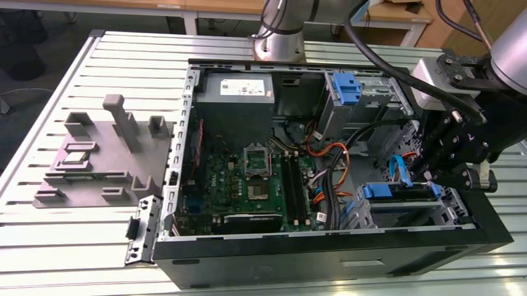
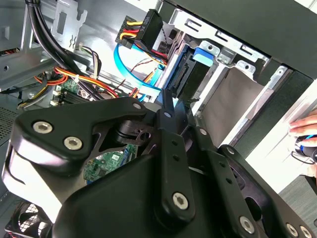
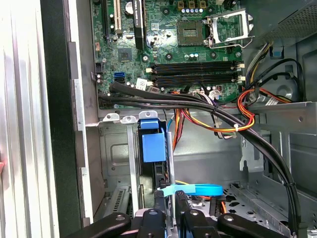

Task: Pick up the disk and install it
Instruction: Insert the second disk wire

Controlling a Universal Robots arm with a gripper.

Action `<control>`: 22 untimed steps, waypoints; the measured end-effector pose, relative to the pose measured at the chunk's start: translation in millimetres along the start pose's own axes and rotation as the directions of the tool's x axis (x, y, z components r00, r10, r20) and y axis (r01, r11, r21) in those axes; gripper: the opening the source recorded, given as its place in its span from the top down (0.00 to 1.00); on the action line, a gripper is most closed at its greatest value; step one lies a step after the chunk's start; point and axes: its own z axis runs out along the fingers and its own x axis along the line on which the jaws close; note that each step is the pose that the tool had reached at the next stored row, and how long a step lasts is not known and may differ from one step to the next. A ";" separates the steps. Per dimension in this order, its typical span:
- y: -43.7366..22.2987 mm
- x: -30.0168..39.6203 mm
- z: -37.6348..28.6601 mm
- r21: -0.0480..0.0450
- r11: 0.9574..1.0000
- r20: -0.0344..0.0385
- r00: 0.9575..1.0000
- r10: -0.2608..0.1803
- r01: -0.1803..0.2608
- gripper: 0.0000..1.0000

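Observation:
The disk (image 1: 399,192) sits in the drive cage at the front corner of the open computer case, on the exterior view's right. Its blue rail tab (image 3: 152,144) faces up, and in the first wrist view the disk is seen edge-on in its slot. In the second wrist view the disk (image 2: 184,79) stands between the cage's metal walls, under a blue tab. My gripper (image 1: 424,177) hangs just over the disk's cable end. Its fingers (image 3: 151,220) are drawn close together with nothing gripped. The black fingertip end of my gripper (image 2: 167,106) points down at the cage.
A light-blue data cable (image 3: 193,189) and orange-yellow power wires (image 3: 233,124) run beside the cage. The motherboard (image 1: 255,185) covers part of the case floor, with a grey power supply (image 1: 239,89) and a bare blue bracket (image 1: 346,86) behind it. A grey fixture (image 1: 99,154) lies outside the case. A person's hand (image 2: 304,130) rests by the case.

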 end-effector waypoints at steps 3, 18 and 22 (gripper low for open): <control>0.2 -2.4 0.1 0.000 1.000 0.000 1.000 0.000 0.000 0.76; 0.3 -4.6 -2.2 0.000 1.000 0.001 1.000 0.000 0.000 0.76; 0.6 -7.9 -1.6 0.000 1.000 0.002 1.000 0.000 0.000 0.76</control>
